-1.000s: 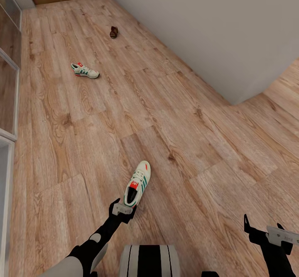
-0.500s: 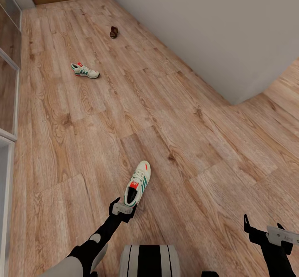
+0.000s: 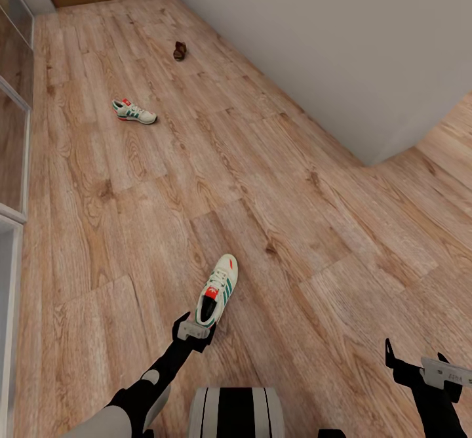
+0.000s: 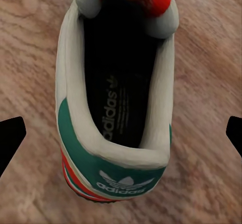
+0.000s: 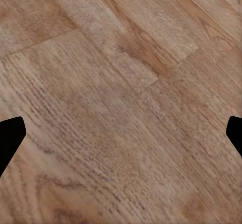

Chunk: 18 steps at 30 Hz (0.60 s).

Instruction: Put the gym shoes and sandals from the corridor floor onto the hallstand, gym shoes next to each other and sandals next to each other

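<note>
Warm wood-plank corridor floor (image 3: pixel 275 182) runs from the lower frame to a doorway at upper left. A cream gym shoe (image 3: pixel 218 288) lies at lower centre, heel toward the left tool (image 3: pixel 193 333), whose fingers stand apart either side of the heel. It looks light and soft-walled, best pinched at the stiffer heel collar. A second gym shoe (image 3: pixel 134 111) and a brown sandal (image 3: pixel 179 50) lie well apart at upper left. The right tool (image 3: pixel 419 367) hangs spread over bare floor. Nothing has shifted in the last second.
</note>
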Tool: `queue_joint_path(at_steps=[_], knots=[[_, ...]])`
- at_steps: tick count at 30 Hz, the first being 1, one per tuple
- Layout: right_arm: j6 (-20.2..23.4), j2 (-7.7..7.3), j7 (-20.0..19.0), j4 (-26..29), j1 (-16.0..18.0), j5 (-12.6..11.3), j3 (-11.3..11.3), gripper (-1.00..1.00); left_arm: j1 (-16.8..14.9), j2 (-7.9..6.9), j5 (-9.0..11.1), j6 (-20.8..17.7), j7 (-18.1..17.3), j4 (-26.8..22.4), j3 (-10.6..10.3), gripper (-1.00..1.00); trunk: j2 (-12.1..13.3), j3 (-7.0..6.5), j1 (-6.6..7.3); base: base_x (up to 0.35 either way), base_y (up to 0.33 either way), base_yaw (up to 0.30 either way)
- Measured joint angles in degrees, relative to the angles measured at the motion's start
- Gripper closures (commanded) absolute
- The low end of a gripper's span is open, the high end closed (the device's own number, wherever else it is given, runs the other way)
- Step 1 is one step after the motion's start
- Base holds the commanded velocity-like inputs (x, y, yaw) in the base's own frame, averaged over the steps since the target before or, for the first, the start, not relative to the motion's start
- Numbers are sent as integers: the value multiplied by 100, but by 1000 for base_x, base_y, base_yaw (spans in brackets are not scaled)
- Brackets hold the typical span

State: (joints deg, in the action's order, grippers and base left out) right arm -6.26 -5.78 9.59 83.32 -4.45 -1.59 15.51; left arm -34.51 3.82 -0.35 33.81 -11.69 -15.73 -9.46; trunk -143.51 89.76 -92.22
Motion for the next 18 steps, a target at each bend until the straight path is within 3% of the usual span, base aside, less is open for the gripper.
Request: queue_joint_path(at_steps=[18], knots=[[0,0,-2,0,0,0,2,-100,0,34,-5,4,0,10,-2,-100,0,0,0,0,0,0]])
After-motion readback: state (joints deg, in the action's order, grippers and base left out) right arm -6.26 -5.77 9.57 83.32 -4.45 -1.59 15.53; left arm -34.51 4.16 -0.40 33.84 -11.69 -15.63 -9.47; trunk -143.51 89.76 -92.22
